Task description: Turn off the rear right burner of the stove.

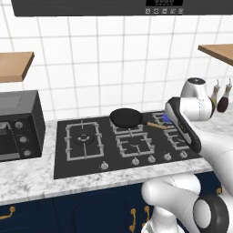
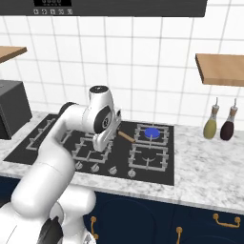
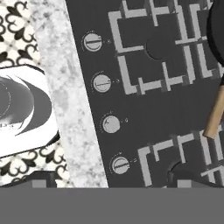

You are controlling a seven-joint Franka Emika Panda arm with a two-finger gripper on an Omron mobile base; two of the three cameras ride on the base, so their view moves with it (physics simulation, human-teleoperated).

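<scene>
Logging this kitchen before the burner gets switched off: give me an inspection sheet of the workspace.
Surface: marbled counter holding the stove.
Job's things: rear right burner shows a blue flame; silver knobs line the front edge.
Clutter: black frying pan on a rear grate, wooden handle pointing right.
Grippers: gripper above the knob row, jaws open, holding nothing.
Cables: nothing seen.
Surroundings: toaster oven, two bottles, wooden shelves, tiled wall.

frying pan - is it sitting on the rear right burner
No, the black frying pan sits on a middle rear grate, while the rear right burner stands pan-free with a blue flame.
</scene>
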